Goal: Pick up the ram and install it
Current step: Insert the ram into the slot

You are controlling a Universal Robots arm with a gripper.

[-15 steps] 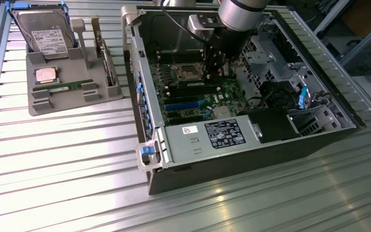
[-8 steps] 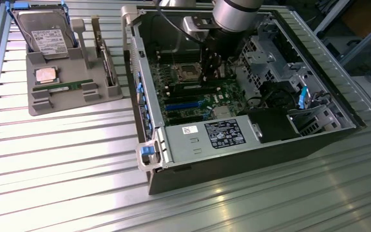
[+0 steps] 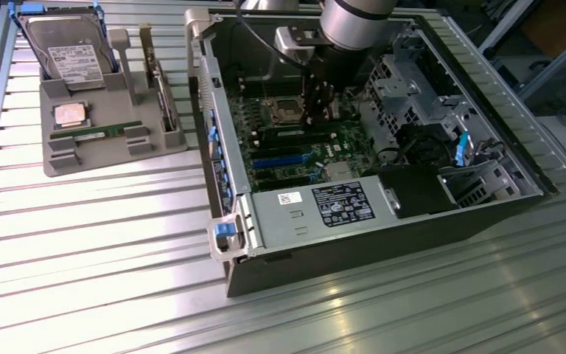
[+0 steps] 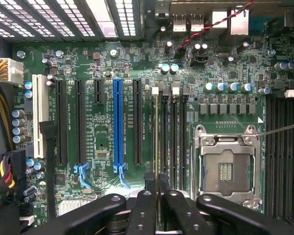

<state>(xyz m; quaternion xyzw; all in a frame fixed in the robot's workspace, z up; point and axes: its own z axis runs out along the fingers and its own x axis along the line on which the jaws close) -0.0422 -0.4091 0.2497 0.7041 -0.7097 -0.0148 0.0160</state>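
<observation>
My gripper (image 4: 158,185) reaches down inside the open computer case (image 3: 263,258), over the memory slots of the green motherboard (image 4: 100,142). Its black fingers (image 4: 143,213) are shut on the ram (image 4: 157,132), seen edge-on as a thin pale line. The stick stands along one memory slot between the long black expansion slots and the empty processor socket (image 4: 226,169). In the exterior view the gripper (image 3: 318,122) hangs over the board just beside that socket. A second green stick (image 3: 91,134) lies flat on the grey tray (image 3: 57,166) outside the case.
The tray also carries a hard drive (image 3: 67,53), a square silver processor (image 3: 70,114) and an upright card (image 3: 162,92). Inside the case sit a blue slot (image 4: 118,122), the power supply (image 3: 327,206), drive cages (image 3: 411,81) and loose cables (image 4: 2,122).
</observation>
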